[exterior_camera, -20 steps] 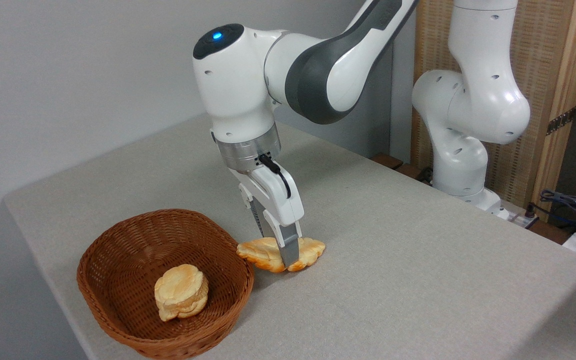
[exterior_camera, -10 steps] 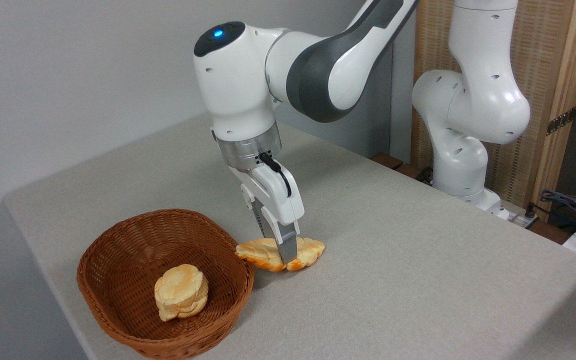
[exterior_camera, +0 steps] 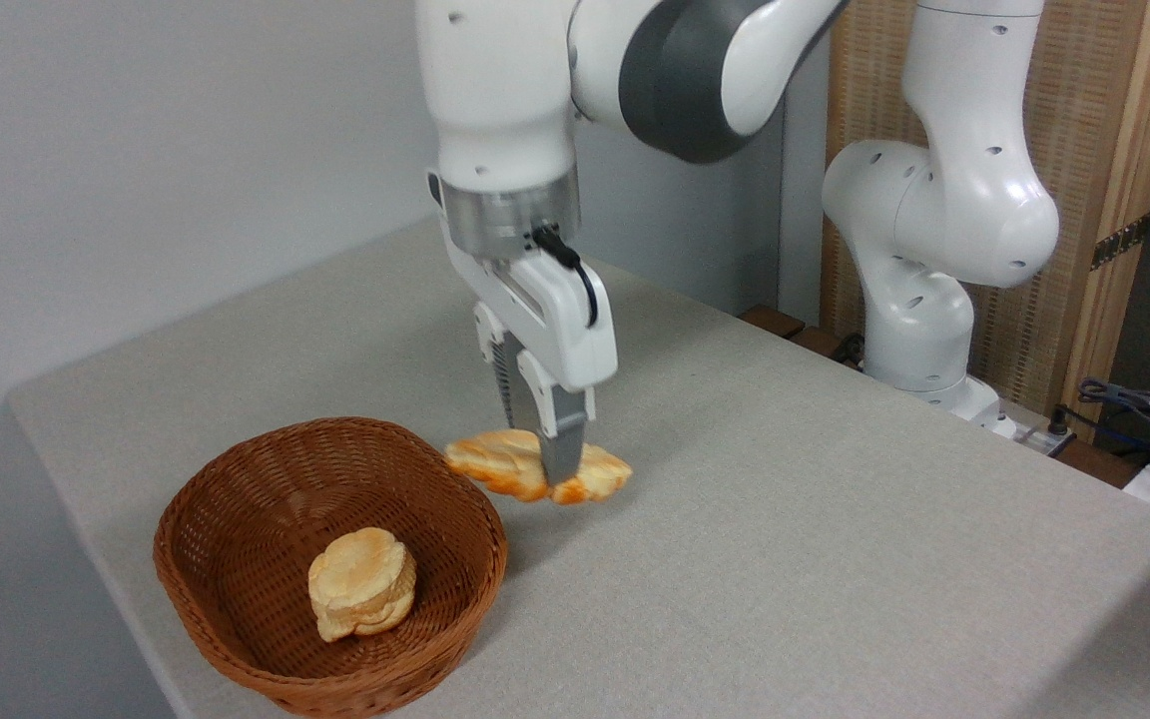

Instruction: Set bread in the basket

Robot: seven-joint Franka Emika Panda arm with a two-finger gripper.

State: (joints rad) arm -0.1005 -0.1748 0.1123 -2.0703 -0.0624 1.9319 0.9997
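Observation:
The bread (exterior_camera: 495, 461), a long flat golden pastry with a scalloped edge, hangs just above the table, right of the basket's far rim. My gripper (exterior_camera: 550, 467) is shut on its middle, and the near finger (exterior_camera: 562, 444) covers part of it. The basket (exterior_camera: 236, 519), oval brown wicker with low sides, stands at the front left of the table. The pastry's left tip is level with the basket's right rim but outside it.
A small round stacked bun (exterior_camera: 362, 582) lies inside the basket near its front. The arm's white base (exterior_camera: 919, 300) stands at the back right. Cables (exterior_camera: 1134, 404) lie at the far right. The table's front-left edge runs close to the basket.
The gripper has risen with the bread in it, lifting it off the table and shifting it slightly left toward the basket. The basket and bun have not moved.

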